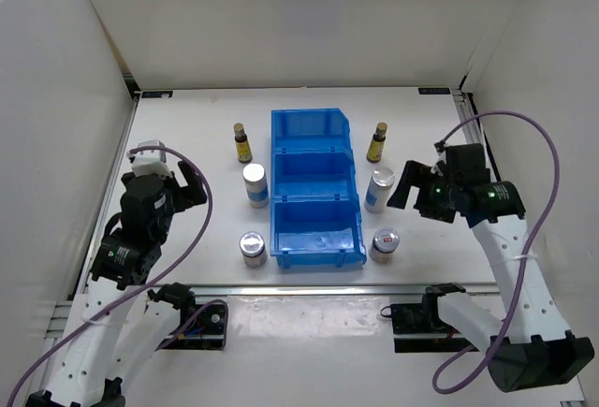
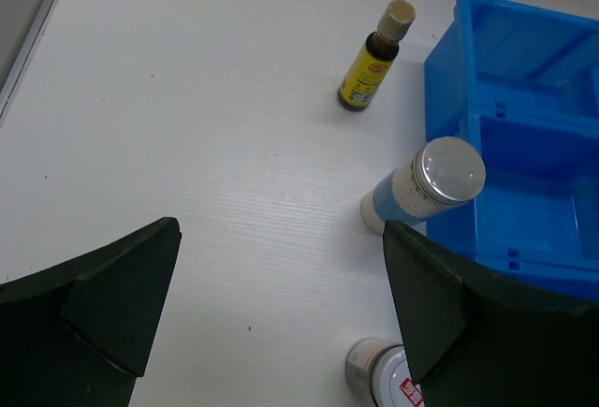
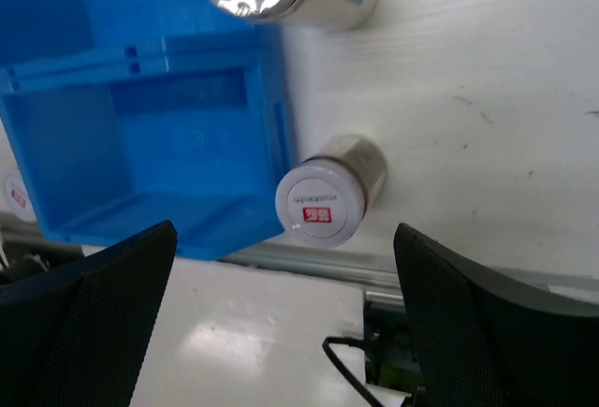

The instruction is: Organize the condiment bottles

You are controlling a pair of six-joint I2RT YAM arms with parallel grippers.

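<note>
View from above: a blue three-compartment bin (image 1: 318,259) sits mid-worktop (image 1: 187,117), and all its compartments look empty. Six condiment containers stand upright outside it, three along each side. On the left, from far to near, are the left amber bottle (image 1: 242,142), the left shaker (image 1: 255,184) and the left jar (image 1: 252,248). On the right are the right amber bottle (image 1: 377,141), the right shaker (image 1: 379,189) and the right jar (image 1: 385,244).

The left gripper (image 2: 281,332) hovers spread wide and holds nothing, with the left shaker ahead of it. The right gripper (image 3: 285,323) is also spread wide and empty, above the right jar.

Nothing looks sorted yet. The likely risks:
- Both shakers and both jars stand just beside the bin wall, so a finger lowered into that narrow gap could strike the wall and shove the bin into its neighbours.
- The right jar stands near the worktop's front rail, and a nudge could push it against the rail.
- The slim amber bottles would probably tip from an off-centre pinch.
- The rounded silver lids may slip in a grip.
</note>
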